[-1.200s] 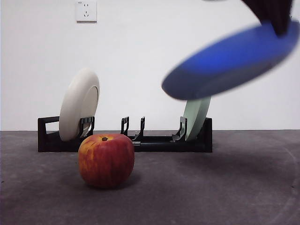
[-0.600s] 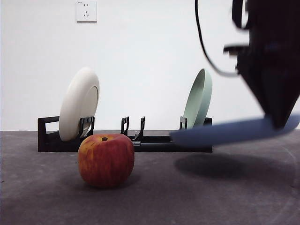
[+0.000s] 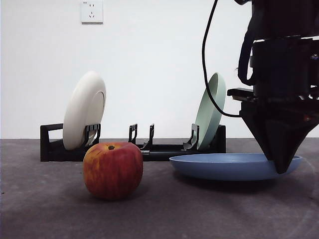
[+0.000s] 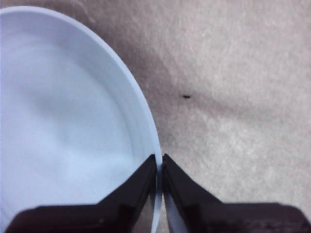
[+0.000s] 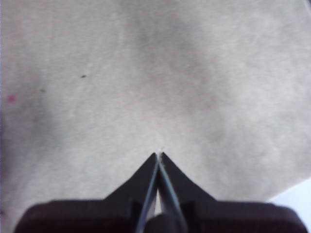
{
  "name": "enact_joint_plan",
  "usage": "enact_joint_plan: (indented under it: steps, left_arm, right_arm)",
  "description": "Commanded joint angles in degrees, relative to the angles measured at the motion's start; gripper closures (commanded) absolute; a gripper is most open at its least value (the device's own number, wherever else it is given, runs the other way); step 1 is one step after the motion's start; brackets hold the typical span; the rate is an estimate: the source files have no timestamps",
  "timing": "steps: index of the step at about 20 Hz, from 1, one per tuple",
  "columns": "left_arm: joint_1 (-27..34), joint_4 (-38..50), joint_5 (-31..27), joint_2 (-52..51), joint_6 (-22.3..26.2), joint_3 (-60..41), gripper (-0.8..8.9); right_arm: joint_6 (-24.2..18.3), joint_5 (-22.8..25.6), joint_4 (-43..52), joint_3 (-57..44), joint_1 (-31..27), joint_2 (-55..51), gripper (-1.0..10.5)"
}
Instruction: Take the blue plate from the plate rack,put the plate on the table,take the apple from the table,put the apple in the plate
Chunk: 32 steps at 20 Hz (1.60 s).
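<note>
We have the blue plate [image 3: 229, 166] flat just above the table [image 3: 199, 214], right of centre, just in front of the rack's right end. The left gripper [image 3: 282, 167] comes straight down on its right rim, and the left wrist view confirms it: both jaws pinch the plate's rim [image 4: 156, 179] between them, one jaw inside the plate, one outside.

The apple [image 3: 112, 170] sits upright on the table to the left and nearer to us, well apart from the plate, with nothing touching it.

Counting now: three plates in all. One blue just above the table, one cream plate [image 3: 83, 110] leaning in the left end of the rack [image 3: 164, 149], one green plate [image 3: 210, 111] standing in the right end. One apple, one rack. The middle slots carry nothing.

The front view gives us rack, apple and standing plates; the wrist views show none of those. The right wrist view shows only the right gripper [image 5: 158, 156], jaws pressed together with nothing between, over bare table, and a pale sliver at one corner that we cannot identify. A wall socket [image 3: 91, 11] sits high on the far wall.
</note>
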Motion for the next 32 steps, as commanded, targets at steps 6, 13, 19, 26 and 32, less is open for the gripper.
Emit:
enact_joint_plan:
  steps: [6,13,19,26,32]
  left_arm:
    - [-2.23,1.92,4.09,4.28,-1.81,-0.15,8.20]
    - [-1.42,0.92,3.89,4.46,-4.61,-0.13,7.46]
    - [-1.29,-0.48,3.72,1.57,-4.66,-0.11,4.27]
    - [-1.38,-3.63,4.22,-15.41,-7.19,-0.11,4.38]
    - [-1.33,-8.24,4.07,-36.09,-8.04,-0.11,8.28]
  right_arm:
    - [1.95,-1.84,0.98,0.28,-0.02,-0.09,9.5]
    - [3.32,-3.17,0.81,0.28,0.00,-0.09,9.5]
    - [3.93,-5.33,1.40,0.28,0.02,-0.09,9.5]
    - [4.02,-5.77,1.84,0.28,0.04,-0.09,9.5]
    - [-7.54,-27.39,1.77,0.28,0.11,-0.09,9.5]
